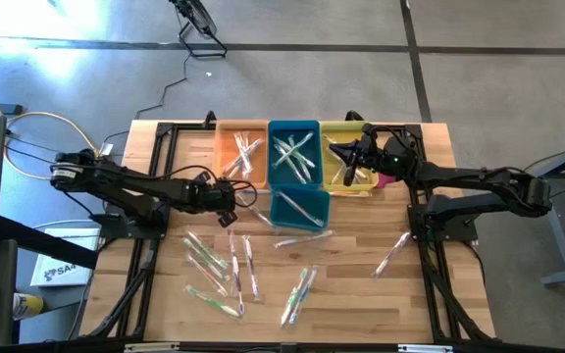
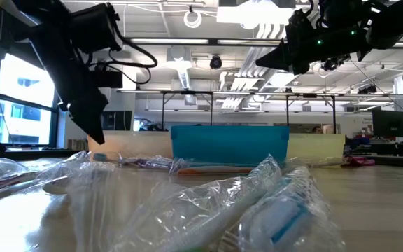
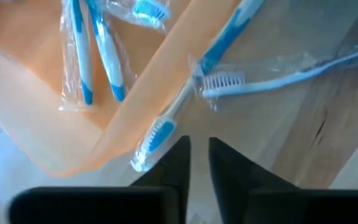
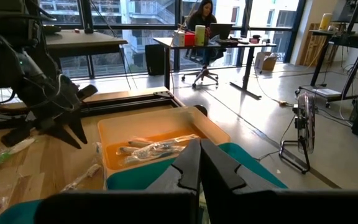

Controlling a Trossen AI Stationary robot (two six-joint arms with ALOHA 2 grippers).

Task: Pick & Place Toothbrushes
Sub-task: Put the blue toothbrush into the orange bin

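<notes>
Your left gripper (image 3: 195,144) is hovering, fingers narrowly parted and holding nothing, by the shallow orange plastic bin (image 1: 242,152), over a clear-wrapped blue-and-white toothbrush (image 3: 166,121) leaning on its rim; your right gripper (image 4: 199,163) is hanging pinched shut near the bench's far edge.

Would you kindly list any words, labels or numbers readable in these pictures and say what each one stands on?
"SA": the only letters legible, the start of a dark print on a white box on the floor beside the table; the rest is cut off.
Toothbrushes, their wrappers and the bins: no print can be read.
</notes>
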